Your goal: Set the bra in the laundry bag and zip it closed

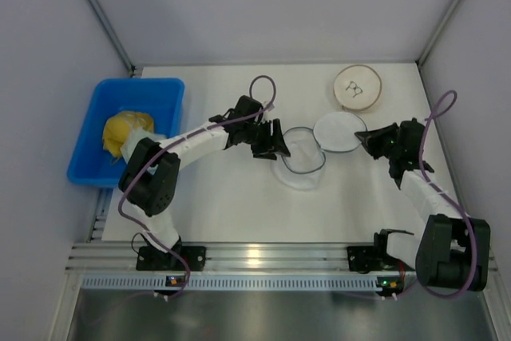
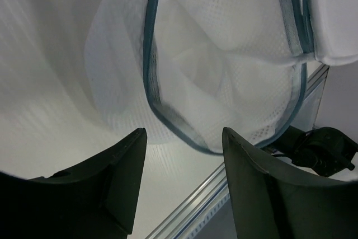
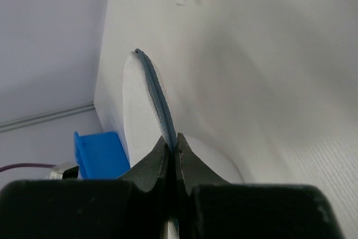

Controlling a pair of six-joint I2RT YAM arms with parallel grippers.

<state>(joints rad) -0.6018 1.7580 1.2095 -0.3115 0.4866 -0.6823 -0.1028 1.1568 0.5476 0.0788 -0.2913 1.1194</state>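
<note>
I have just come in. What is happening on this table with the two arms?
The two arms are working on the laundry bag, which lies unzipped in the middle of the table. The right fingers are shut on its dark zipper rim. The left fingers are open and hover at the bag's mouth, holding nothing. I cannot tell whether the bra is already inside. A yellow cloth sits in the blue bin to the left.

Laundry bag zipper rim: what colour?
The laundry bag has a dusty blue-grey zipper rim; clearest in left wrist view.

1 laundry bag [image 1: 303,168], 1 blue bin [image 1: 86,151], 1 yellow cloth lump [image 1: 120,132], 1 tan-rimmed white disc [image 1: 358,88]
</note>
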